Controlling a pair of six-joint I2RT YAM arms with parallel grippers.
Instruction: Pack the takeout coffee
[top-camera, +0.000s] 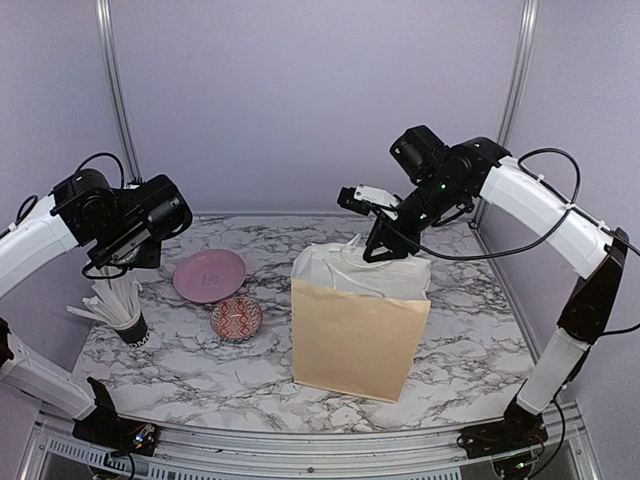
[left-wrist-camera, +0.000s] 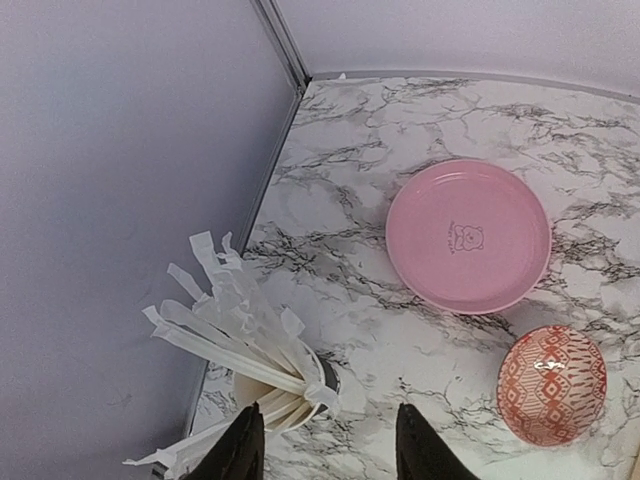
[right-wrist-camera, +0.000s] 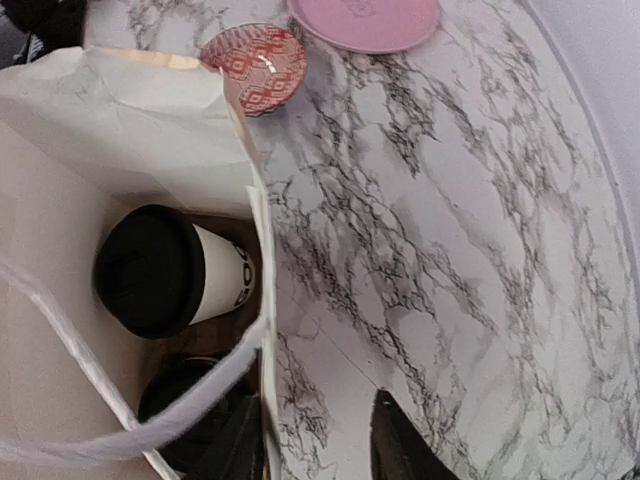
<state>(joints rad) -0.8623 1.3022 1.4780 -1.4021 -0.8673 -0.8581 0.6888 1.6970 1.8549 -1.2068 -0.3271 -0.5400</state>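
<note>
Lettering (right-wrist-camera: 243, 287) on cup (right-wrist-camera: 205, 272) unreadable

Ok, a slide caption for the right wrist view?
Open tan paper bag holding a white paper cup with round black lid, a second black lid partly visible.

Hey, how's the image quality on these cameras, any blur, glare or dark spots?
Top external view: soft, even light, sharp, with a faint shadow at the paper bag. Left wrist view: the pink plate is crisp and the straws look slightly soft. Right wrist view: the bag's inside is dim, with one coffee cup clear and a second lid in shadow.
</note>
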